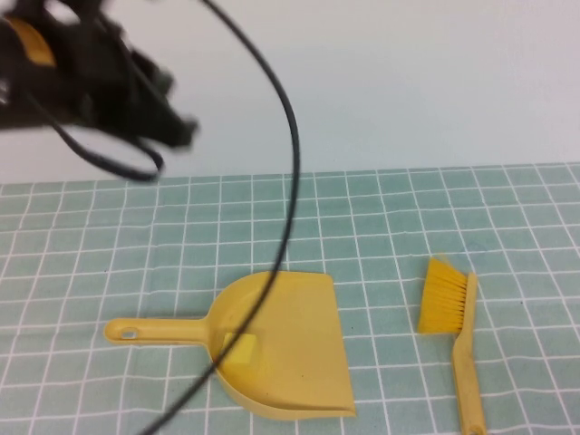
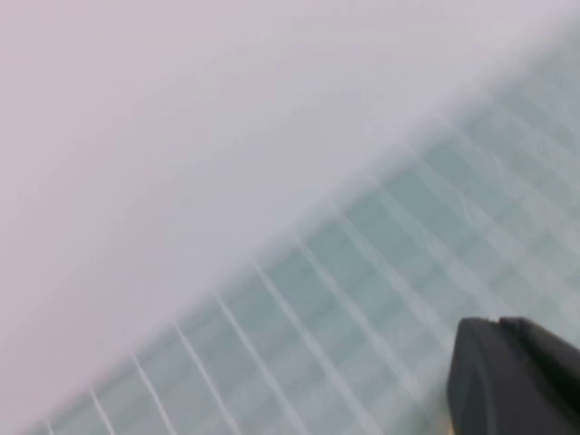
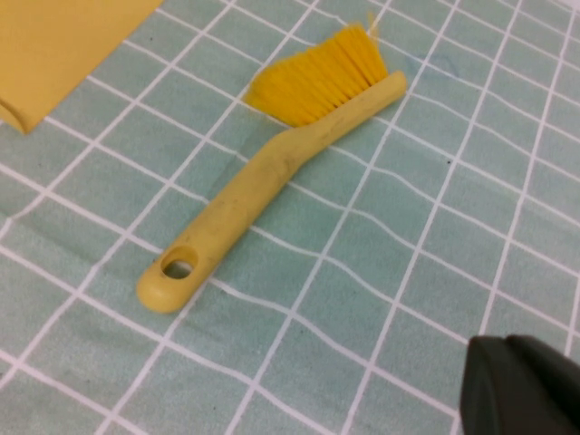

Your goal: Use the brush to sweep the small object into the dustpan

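Now the yellow dustpan (image 1: 281, 349) lies flat on the tabletop (image 1: 507, 217), which is covered by a green cloth with a white grid. Its long handle (image 1: 154, 331) points to the robot's left and has a small hole near the end, and its wide open mouth faces to the right. Inside the pan, close to where the handle joins, sits a small pale yellow block (image 1: 238, 347). It touches the pan floor and is well apart from the mouth edge.

The yellow brush (image 1: 453, 340) lies on the cloth to the right of the dustpan, apart from it, with bare cloth between them. Its bristles (image 1: 442, 297) are at the far end and point toward the dustpan side, and its handle runs toward the robot. In the right wrist view the brush (image 3: 281, 172) lies flat and has a hanging hole (image 3: 178, 268) at the end of the handle; a corner of the dustpan (image 3: 63, 45) shows beside it.

The left claw (image 1: 172, 127) is raised high above the tabletop at the far left, in front of the pale wall, and it is blurred. A black cable (image 1: 292, 154) curves from it down across the dustpan. This claw is clenched, with nothing in it.

The right claw (image 3: 521, 385) shows only as a dark tip in its wrist view, above the cloth near the brush handle and not touching it. It is also clenched, with nothing in it.
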{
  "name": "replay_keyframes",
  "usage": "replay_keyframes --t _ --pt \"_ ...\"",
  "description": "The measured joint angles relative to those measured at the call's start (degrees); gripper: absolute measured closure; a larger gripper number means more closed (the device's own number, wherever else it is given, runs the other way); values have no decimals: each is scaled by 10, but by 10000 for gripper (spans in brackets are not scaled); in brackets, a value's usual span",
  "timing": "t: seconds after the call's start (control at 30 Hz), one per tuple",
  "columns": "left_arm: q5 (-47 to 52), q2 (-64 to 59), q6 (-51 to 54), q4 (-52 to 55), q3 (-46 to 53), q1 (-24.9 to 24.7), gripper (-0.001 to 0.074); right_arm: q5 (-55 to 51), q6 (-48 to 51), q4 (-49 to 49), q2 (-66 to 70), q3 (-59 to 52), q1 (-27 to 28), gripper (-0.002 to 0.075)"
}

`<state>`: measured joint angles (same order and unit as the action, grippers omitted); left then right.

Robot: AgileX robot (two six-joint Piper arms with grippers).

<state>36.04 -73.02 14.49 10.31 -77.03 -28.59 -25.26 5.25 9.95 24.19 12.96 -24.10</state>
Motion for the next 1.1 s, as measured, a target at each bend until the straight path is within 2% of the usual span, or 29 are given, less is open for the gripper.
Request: replay_keyframes --t 0.23,0.47,0.57,0.7,1.1 --pt "-130 74 -30 -15 36 22 735 -1 0 0 -1 0 0 728" --pt "-260 186 -31 -56 211 29 736 -1 0 0 -1 0 0 728" --pt "-308 240 -53 -107 299 60 736 -1 0 0 -1 0 0 728" --pt "-315 302 -106 -209 393 118 736 -1 0 0 -1 0 0 728" --pt "-311 540 -109 -253 578 229 736 -1 -1 0 -1 0 0 728"
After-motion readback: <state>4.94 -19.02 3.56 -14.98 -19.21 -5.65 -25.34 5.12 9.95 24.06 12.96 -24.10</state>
